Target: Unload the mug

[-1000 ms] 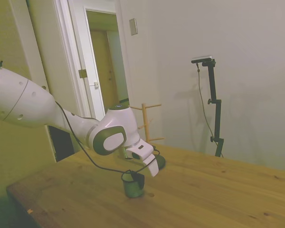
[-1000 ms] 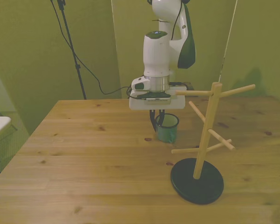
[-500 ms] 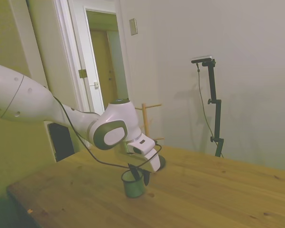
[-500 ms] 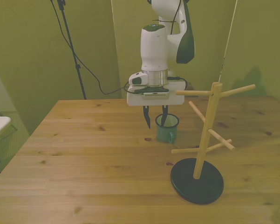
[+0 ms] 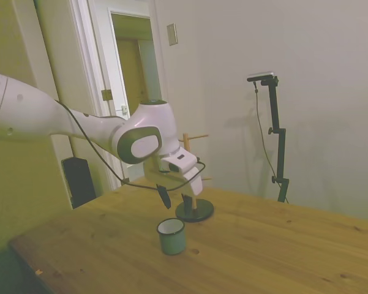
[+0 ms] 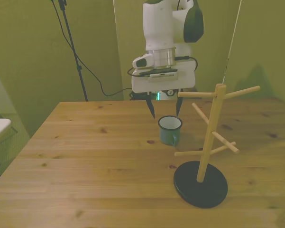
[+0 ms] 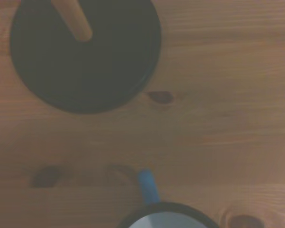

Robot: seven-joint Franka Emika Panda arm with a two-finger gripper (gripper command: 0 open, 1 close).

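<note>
The small teal mug point(image 6: 170, 131) stands upright on the wooden table point(image 6: 85, 156), white inside facing up, near the table's middle. In the side view the mug point(image 5: 171, 236) is free of any hold. My gripper point(image 6: 166, 114) hangs straight above it, open, both dark fingers spread wider than the rim and clear of it. From the side, the gripper point(image 5: 176, 207) sits a short gap above the mug. The wrist view catches only the mug's rim point(image 7: 163, 219) and its blue handle point(image 7: 147, 187).
A wooden mug rack point(image 6: 209, 137) with bare pegs stands on a round black base point(image 6: 200, 184), to the front view's right of the mug and nearer the camera. The rack base point(image 5: 195, 211) lies just behind the mug in the side view. Its base point(image 7: 85, 52) fills much of the wrist view.
The fingers were shut on the mug's rim, then opened and let go. The gripper has risen straight up. The mug stays put on the table.
</note>
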